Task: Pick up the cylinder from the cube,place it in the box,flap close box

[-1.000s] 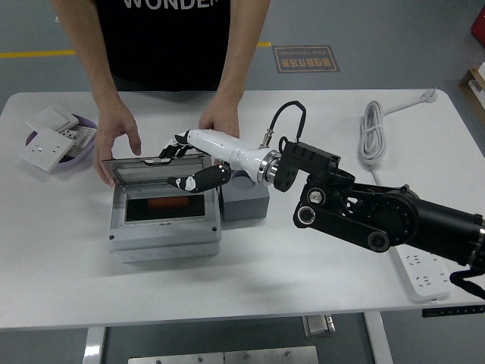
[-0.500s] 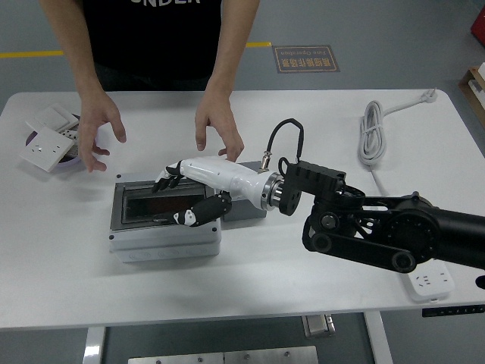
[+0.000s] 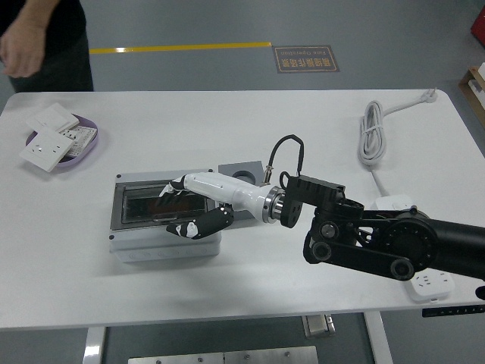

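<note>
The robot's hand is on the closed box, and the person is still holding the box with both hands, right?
Not quite. The head view shows the right hand on the closed box, but the person stands off at the table's far left corner, touching nothing.

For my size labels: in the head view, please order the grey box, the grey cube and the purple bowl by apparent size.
1. Grey box, clearly largest.
2. Purple bowl.
3. Grey cube, partly hidden by the right hand, so unsure against the bowl.

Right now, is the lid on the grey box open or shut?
Shut: the box's clear flap lies flat on its top, with the robot hand resting on it.
</note>
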